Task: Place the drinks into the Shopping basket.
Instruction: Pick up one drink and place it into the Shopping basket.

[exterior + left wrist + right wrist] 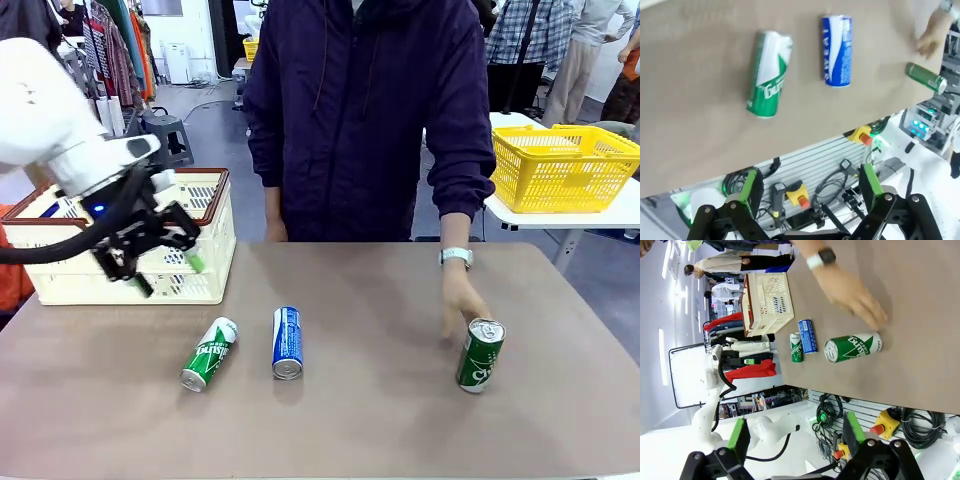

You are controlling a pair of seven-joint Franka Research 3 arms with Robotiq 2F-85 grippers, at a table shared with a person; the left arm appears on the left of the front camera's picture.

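Far L: Shopping basket [216,246], cream w/ brown rim, sits on the table's [380,420] far-L part, back from the near edge. L gripper [168,272] hangs in front of its near wall, above the tabletop, jaws spread wide, nothing btwn them. Its own wrist cam shows the same: L gripper [810,185] w/ green pads well apart, empty.

Next R: green can [209,353] lies on its side, silver top toward the robot, angled a bit. Just beside it, blue can [287,342] lies on its side too, roughly parallel, not touching. Both are on the table, outside the basket, also seen from the L wrist cam: green can [769,74], blue can [837,50].

Centre-R: person's hand [462,300], watch on the wrist, reaches down to the table. Fingers are right at the 2nd green can [481,355], which stands on end; contact unclear.

Far R, on another table: yellow basket [560,165].

R gripper [795,432] is off the table edge, jaws spread, empty; 2nd green can [852,348] is ahead of it.
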